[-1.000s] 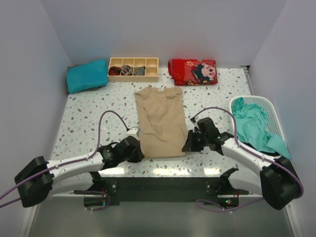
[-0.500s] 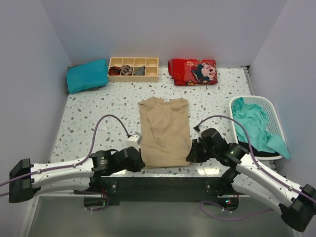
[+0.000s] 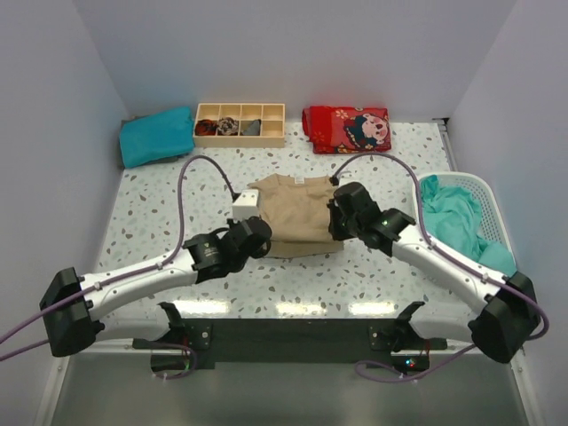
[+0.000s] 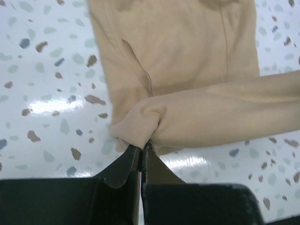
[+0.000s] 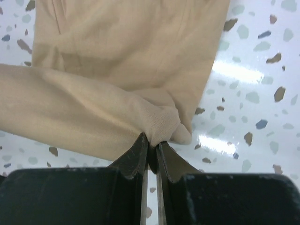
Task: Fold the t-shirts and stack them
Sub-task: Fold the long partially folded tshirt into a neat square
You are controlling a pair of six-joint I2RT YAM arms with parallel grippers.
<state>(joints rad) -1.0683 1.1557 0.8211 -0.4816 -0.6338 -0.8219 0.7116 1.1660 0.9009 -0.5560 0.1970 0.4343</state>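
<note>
From above, the tan t-shirt (image 3: 297, 209) lies in the middle of the worktop (image 3: 160, 213), its collar toward the far edge. My left gripper (image 3: 262, 232) is at the shirt's near left corner and my right gripper (image 3: 335, 219) at its right side, so the cloth sits between my two wrists. The near part of the shirt is doubled over the rest. A folded teal t-shirt (image 3: 156, 135) rests in the far left corner. A wooden tray (image 3: 240, 124) with compartments and a red cloth (image 3: 348, 129) stand along the far edge. At the right edge, a loose teal t-shirt (image 3: 457, 222) hangs out of a white basket (image 3: 470, 180), well apart from both of my grippers.

In my left wrist view, my left gripper (image 4: 141, 146) is clamped on a bunched corner of the tan t-shirt (image 4: 187, 56), the jaws pressed together with a knot of fabric just above the tips. From that corner a raised band of cloth runs off to the right, over the flat part of the shirt lying on the worktop beyond.

In my right wrist view, my right gripper (image 5: 151, 143) pinches the opposite bunched corner of the tan t-shirt (image 5: 131, 47), with only a thin gap between the jaws and fabric wedged in it. The lifted band runs off to the left, and the flat body of the shirt spreads ahead of my fingertips.
</note>
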